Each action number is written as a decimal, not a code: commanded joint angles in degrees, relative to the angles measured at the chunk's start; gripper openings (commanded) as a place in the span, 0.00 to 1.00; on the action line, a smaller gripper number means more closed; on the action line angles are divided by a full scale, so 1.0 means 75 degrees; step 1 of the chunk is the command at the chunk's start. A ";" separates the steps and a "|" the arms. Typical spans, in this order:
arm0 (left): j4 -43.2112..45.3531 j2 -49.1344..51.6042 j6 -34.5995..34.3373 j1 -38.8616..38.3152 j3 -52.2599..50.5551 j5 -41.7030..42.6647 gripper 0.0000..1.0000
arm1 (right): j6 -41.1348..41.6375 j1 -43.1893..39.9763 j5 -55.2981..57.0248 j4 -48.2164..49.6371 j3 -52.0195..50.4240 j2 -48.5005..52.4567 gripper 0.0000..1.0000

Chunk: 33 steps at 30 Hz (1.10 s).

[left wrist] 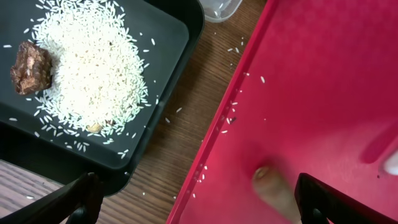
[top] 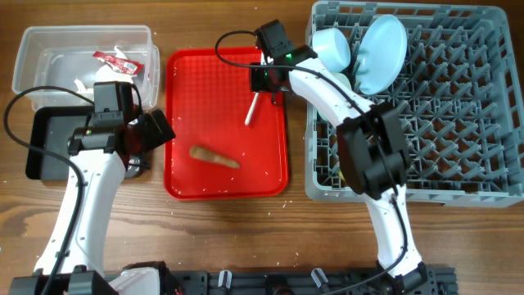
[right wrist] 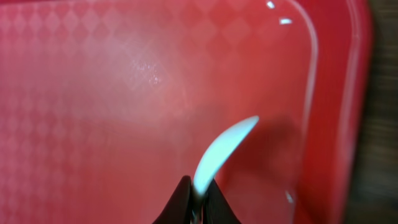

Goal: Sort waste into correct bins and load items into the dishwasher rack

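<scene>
- the right pincer [right wrist: 198, 190] is pinched narrow near the middle of the white spoon [right wrist: 221, 152]; its two ends stick out on opposite sides of the fingertips, over the red tray [top: 188, 82].
- to do this well, i'd lift straight up until both ends clear the tray rim, then swing to the dishwasher rack [top: 426, 10] beside that arm and lower the spoon between pegs, away from the dishes already there.
- with so thin a grip the spoon may pivot, so move slowly.
- the left pincer [left wrist: 199, 202] is spread wide, with the brown stick [left wrist: 273, 186] just ahead of its right finger.
- the wrapper [top: 115, 59] has print too small to read; no other writing shows.
</scene>
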 commanded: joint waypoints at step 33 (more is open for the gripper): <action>0.0020 0.0017 -0.0015 -0.0009 0.0087 -0.0076 1.00 | 0.6449 -0.1413 0.4208 -0.5289 -0.3013 -0.4986 0.36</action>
